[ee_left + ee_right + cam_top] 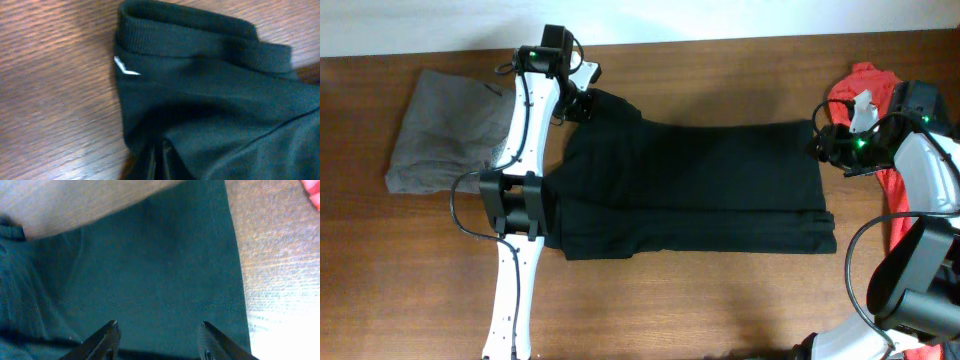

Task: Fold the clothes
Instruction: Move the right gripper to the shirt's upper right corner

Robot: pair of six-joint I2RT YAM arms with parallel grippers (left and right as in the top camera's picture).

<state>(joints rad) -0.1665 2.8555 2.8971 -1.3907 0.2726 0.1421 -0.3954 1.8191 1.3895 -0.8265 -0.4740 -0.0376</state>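
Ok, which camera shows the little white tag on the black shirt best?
Left wrist: the white tag shows close up under the collar of the black shirt. Overhead shows most of the shirt, no tag visible. Right wrist shows only plain cloth.

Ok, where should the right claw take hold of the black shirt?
Probably the hem of the shirt, from the robot's right: that straight edge lies flat and uncovered, with the open right claw hanging just inside it.
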